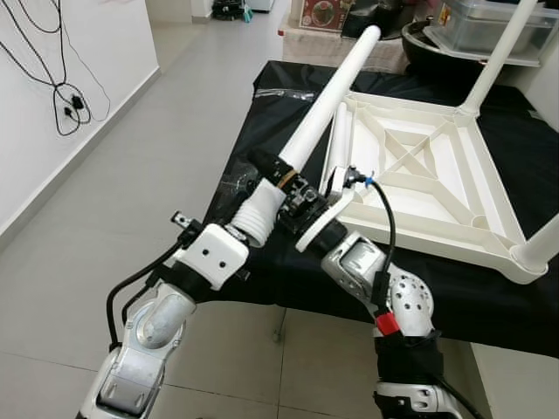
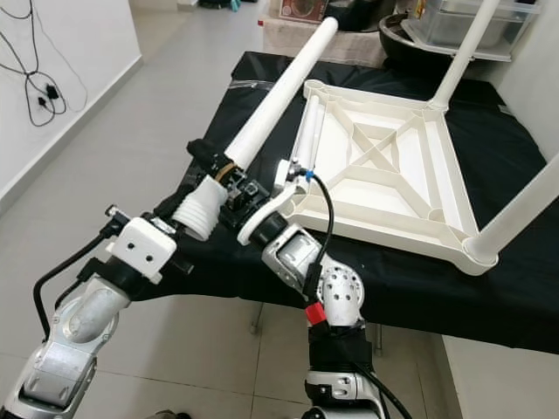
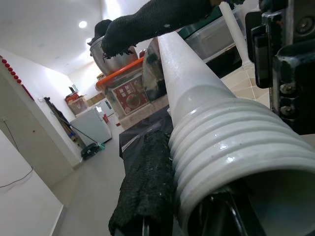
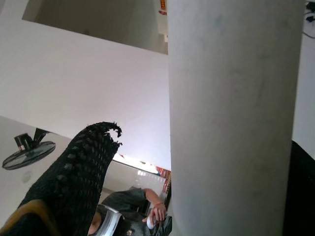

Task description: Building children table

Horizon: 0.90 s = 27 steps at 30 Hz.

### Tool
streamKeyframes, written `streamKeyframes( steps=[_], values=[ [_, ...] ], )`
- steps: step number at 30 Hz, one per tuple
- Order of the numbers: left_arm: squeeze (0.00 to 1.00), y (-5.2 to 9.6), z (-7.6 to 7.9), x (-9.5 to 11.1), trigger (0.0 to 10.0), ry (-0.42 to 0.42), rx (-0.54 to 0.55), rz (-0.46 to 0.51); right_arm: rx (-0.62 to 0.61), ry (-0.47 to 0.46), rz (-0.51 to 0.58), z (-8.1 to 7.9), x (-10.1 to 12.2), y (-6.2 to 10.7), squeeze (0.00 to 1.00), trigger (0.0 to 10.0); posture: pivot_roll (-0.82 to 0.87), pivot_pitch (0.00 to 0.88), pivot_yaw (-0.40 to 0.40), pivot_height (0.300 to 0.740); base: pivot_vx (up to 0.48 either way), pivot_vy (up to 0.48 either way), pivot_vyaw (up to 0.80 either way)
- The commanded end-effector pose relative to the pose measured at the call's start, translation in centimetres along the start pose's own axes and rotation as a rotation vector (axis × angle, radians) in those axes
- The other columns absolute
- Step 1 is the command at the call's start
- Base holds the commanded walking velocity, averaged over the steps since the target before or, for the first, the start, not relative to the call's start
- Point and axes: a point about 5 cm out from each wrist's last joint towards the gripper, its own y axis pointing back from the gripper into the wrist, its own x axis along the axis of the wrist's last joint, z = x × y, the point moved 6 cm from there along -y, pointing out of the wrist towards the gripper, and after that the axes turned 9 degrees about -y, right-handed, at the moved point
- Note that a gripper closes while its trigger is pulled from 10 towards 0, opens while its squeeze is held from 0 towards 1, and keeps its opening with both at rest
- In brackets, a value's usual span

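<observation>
A white tabletop (image 1: 410, 170) lies upside down on a black-covered table (image 1: 489, 301). Two white legs stand on it, one at the far right corner (image 1: 498, 57) and one at the near right corner (image 1: 541, 244). A third leg (image 1: 339, 140) lies inside the frame's left side. The fourth leg (image 1: 327, 96) tilts up and away over the table's near left corner. My left gripper (image 1: 271, 168) is shut on it at its ribbed screw end (image 3: 231, 147). My right gripper (image 1: 300, 194) is open, with a finger (image 4: 78, 172) standing apart from the leg (image 4: 231, 118).
Tiled floor (image 1: 131, 201) lies open to the left, beside a white wall with hanging cables (image 1: 65, 96). Plastic boxes (image 1: 489, 26) and a dark pan (image 1: 424, 44) stand behind the table. A seated person (image 4: 142, 206) appears far off in the right wrist view.
</observation>
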Motion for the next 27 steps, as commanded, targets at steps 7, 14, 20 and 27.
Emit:
streamKeyframes(
  steps=[7, 14, 20, 27],
  values=[
    [0.0, 0.9, 2.9, 1.2, 10.0, 0.034, -0.149, 0.039, 0.013, 0.01, -0.065, -0.4, -0.6, -0.8, 0.0, 10.0, 0.09, 0.113, -0.06, 0.74, 0.0, 0.0, 0.0],
    [0.0, 1.6, 3.5, 1.9, 10.0, 0.047, -0.186, 0.054, -0.016, -0.001, -0.077, 0.6, -0.4, -0.5, 0.0, 10.0, 0.1, 0.118, -0.063, 0.74, 0.0, 0.0, 0.0],
    [0.0, 2.2, 4.2, 2.3, 10.0, 0.068, -0.215, 0.057, -0.027, -0.009, -0.097, 1.0, -0.4, -0.4, 0.0, 10.0, 0.09, 0.12, -0.062, 0.74, 0.0, 0.0, 0.0],
    [0.0, 2.8, 4.7, 2.9, 10.0, 0.078, -0.231, 0.065, -0.06, -0.002, -0.117, 1.9, -0.1, -0.1, 0.0, 10.0, 0.09, 0.12, -0.061, 0.74, 0.0, 0.0, 0.0]
  ],
)
